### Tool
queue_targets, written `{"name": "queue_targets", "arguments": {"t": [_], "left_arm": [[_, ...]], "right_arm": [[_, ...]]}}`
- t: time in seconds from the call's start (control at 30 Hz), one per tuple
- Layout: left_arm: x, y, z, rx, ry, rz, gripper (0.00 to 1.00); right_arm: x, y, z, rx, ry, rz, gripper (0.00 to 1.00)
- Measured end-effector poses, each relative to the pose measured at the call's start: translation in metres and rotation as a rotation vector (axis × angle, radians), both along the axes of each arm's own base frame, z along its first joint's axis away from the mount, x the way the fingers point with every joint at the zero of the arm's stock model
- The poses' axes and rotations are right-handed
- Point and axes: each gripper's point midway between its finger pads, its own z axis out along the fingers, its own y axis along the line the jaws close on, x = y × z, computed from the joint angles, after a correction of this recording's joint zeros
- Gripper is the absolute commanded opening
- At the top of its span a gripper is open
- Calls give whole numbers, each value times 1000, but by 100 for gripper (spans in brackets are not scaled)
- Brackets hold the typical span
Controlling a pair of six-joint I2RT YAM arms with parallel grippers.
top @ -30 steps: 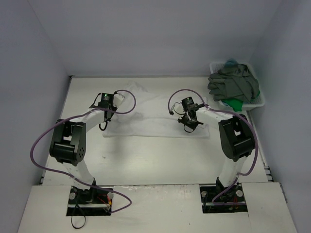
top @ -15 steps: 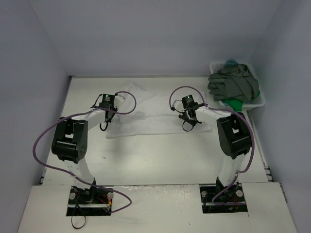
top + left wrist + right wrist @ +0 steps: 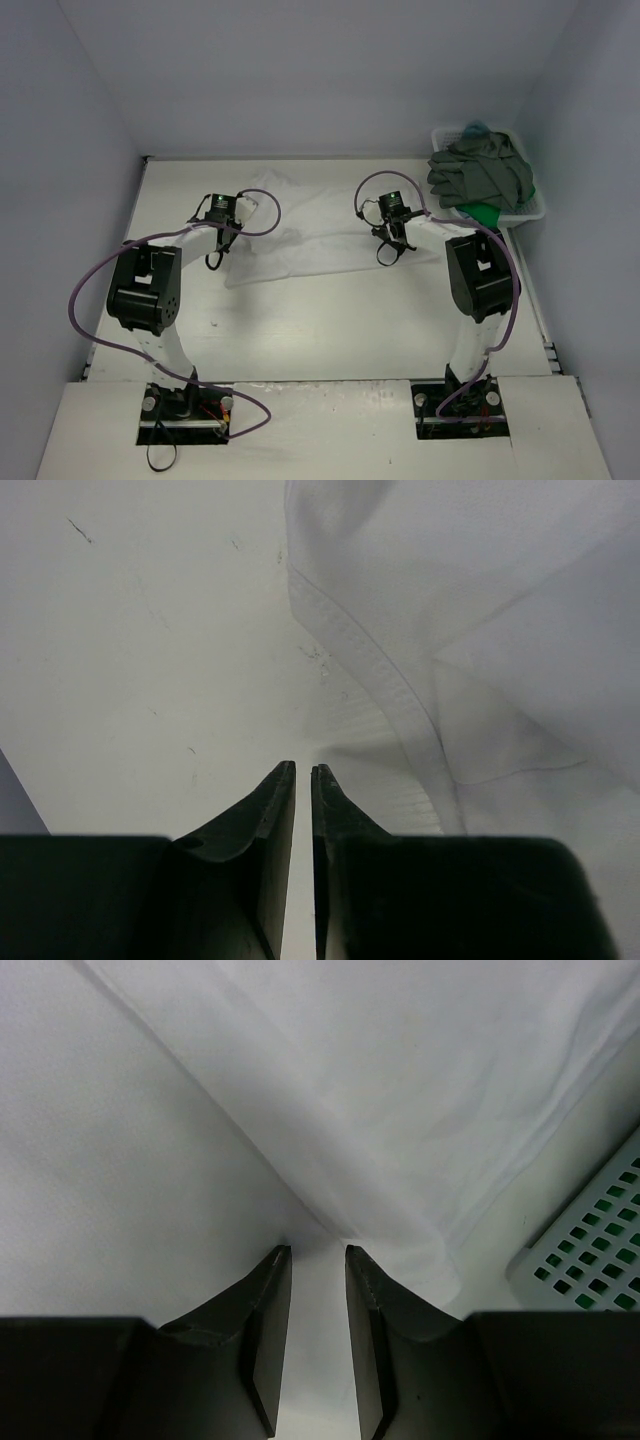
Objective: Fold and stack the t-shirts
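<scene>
barely begun, with only the white t-shirt (image 3: 310, 240) out on the counter (image 3: 330, 320), part folded, between a left tool (image 3: 303, 772) pressed together at its hem and a right tool (image 3: 318, 1252) slightly spread over a crease; left to fold and stack, the dark grey t-shirt (image 3: 480, 170) and green t-shirt (image 3: 485, 213) heaped in the basket (image 3: 538, 210).

Even, diffuse overhead light; faint shadows on the counter (image 3: 330, 330). In wrist views, near pincer fingers (image 3: 265, 830) appear dark, perhaps slightly soft.

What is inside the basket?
A grey shirt lies heaped on top, with a green shirt peeking out beneath and teal cloth at the far rim. Anything deeper in the basket is covered.
</scene>
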Motion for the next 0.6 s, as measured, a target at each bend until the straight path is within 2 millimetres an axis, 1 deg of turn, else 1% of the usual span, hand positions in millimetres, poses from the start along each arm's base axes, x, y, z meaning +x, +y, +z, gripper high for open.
{"name": "queue_targets", "arguments": {"t": [0.2, 0.5, 0.53, 0.57, 0.6], "left_arm": [[0, -2, 0, -8, 1, -3, 8], [-1, -6, -2, -27, 8, -17, 8], [-1, -7, -3, -35, 11, -22, 8], [-2, -8, -3, -42, 14, -25, 13], [-2, -11, -3, -53, 18, -31, 15]], "right_arm": [[2, 0, 2, 22, -2, -19, 27], [7, 9, 8, 69, -9, -24, 32], [9, 10, 9, 75, -14, -24, 33], [10, 11, 10, 78, -17, -24, 33], [12, 11, 12, 82, -20, -24, 33]]}}
